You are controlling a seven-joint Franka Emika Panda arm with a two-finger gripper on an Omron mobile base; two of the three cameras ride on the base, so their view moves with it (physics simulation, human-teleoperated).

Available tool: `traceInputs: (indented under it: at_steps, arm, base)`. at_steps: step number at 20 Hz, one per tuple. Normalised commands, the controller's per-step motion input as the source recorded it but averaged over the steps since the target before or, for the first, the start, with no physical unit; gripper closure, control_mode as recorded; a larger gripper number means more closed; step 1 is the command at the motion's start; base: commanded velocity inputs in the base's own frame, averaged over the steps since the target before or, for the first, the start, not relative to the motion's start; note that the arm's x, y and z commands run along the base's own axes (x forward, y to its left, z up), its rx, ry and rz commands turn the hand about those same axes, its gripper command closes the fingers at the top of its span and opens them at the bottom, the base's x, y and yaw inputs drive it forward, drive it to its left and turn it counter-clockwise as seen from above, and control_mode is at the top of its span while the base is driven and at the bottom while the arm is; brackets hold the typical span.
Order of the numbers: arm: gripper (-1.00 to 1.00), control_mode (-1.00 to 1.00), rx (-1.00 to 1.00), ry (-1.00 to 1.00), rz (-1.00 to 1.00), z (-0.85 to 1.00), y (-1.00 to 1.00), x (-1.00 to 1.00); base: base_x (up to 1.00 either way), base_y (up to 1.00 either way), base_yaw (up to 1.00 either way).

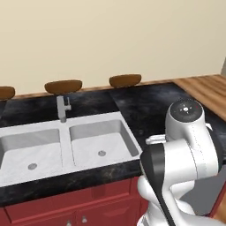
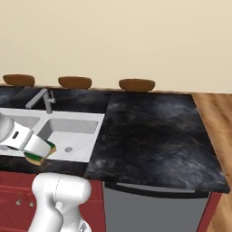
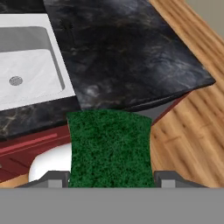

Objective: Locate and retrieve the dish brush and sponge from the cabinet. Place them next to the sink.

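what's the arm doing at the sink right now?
The gripper is shut on the sponge, green scrub side facing the hand camera. In the right base view it hangs by the front edge of the white double sink, near the right basin. The sponge isn't set down yet. The black countertop to the right of the sink is the likely drop spot.
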Motion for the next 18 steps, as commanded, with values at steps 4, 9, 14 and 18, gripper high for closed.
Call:
traceInputs:
  at_steps: [4, 9, 14, 18]
  arm:
    - [1.00, 1.00, 0.00, 0.00, 0.00, 0.00, 0.00, 0.00]
    - [1.00, 1.00, 0.00, 0.00, 0.00, 0.00, 0.00, 0.00]
    - [1.00, 1.00, 0.00, 0.00, 0.00, 0.00, 0.00, 0.00]
    - [1.00, 1.00, 0.00, 0.00, 0.00, 0.00, 0.00, 0.00]
  base:
    - [0.58, -0.36, 0.14]
    - [0.33, -0.31, 0.08]
    - [0.04, -0.01, 0.00]
    - [0.00, 0.00, 0.00]
